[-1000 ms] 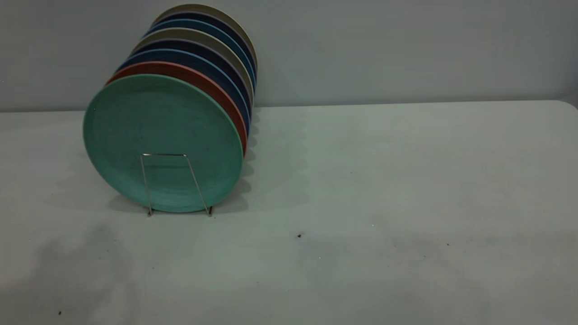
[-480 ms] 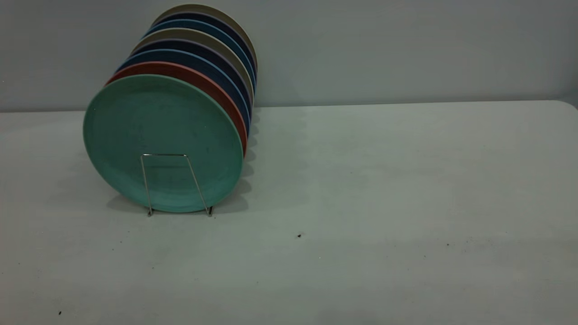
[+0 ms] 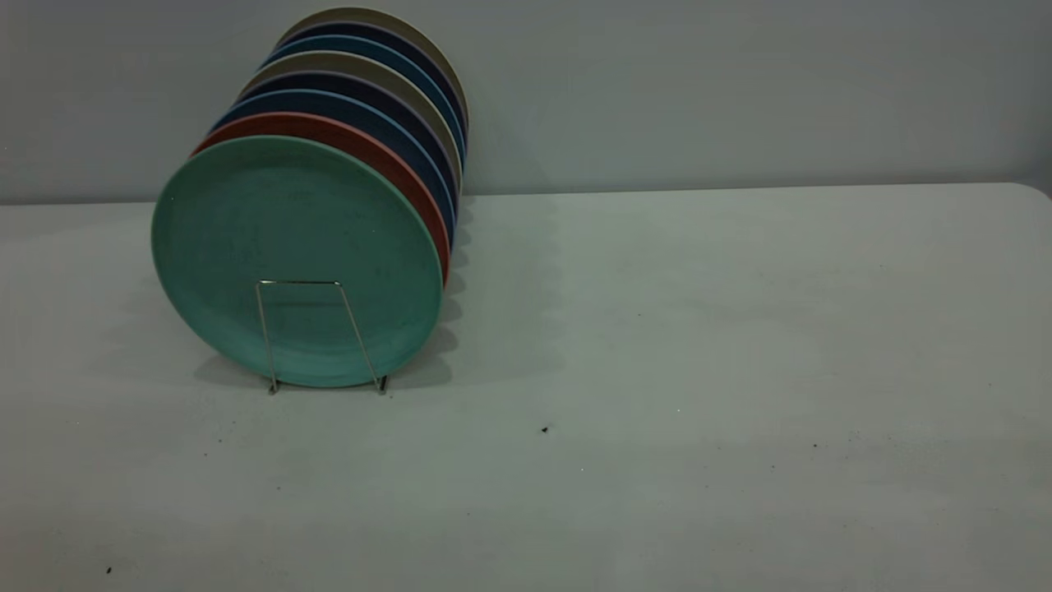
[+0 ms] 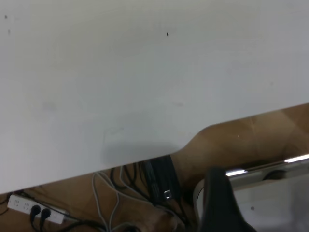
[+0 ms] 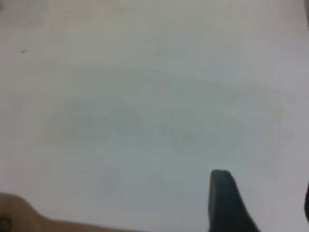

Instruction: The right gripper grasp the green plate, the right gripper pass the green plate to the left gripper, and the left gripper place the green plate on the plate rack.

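Note:
The green plate (image 3: 279, 238) stands upright at the front of the plate rack (image 3: 300, 282), leaning behind its front wire loop. Neither gripper shows in the exterior view. In the left wrist view the left gripper (image 4: 265, 195) hangs past the table's edge, over the floor; one black finger (image 4: 219, 203) shows with open space beside it. In the right wrist view the right gripper (image 5: 264, 195) hovers over bare table; one finger (image 5: 224, 203) and a sliver of the other at the picture's edge stand wide apart. Both are empty.
Behind the green plate stand a salmon plate (image 3: 415, 185), dark blue plates (image 3: 394, 131) and beige ones, several in a row back to the wall. Under the table edge (image 4: 145, 157) lie cables and a power strip (image 4: 29, 210).
The dark shadows on the table's near left side have faded away. The green plate and the rack have not moved.

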{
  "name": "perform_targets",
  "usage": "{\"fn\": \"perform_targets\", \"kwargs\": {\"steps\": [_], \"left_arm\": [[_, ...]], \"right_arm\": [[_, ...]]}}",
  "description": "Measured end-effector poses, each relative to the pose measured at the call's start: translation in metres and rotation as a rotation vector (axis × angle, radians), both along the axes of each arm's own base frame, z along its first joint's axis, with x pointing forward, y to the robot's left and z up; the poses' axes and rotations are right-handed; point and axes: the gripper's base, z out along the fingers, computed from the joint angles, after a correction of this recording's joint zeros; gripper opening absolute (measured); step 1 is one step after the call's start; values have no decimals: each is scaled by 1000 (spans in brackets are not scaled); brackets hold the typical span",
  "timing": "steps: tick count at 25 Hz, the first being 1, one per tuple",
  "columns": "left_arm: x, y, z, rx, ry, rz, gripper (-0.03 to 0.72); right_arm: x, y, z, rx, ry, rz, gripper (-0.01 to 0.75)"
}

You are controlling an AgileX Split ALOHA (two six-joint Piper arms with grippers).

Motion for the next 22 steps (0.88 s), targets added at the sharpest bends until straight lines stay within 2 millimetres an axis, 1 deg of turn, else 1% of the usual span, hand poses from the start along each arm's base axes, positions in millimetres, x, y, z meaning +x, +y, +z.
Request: {"fn": "perform_targets", "kwargs": {"steps": [2, 13, 17, 22], "left_arm": [[-7, 0, -5, -3, -25, 3, 474], [-38, 3, 0, -11, -250, 7, 474], [-44, 3, 0, -14, -293, 7, 474], [-47, 3, 0, -15, -311, 7, 474]], "right_arm": [[0, 1, 0, 8, 1, 4, 405], [0, 1, 0, 13, 2, 7, 405], [-2, 1, 0, 16, -8, -4, 405], [-10, 1, 0, 23, -70, -107, 405]]}}
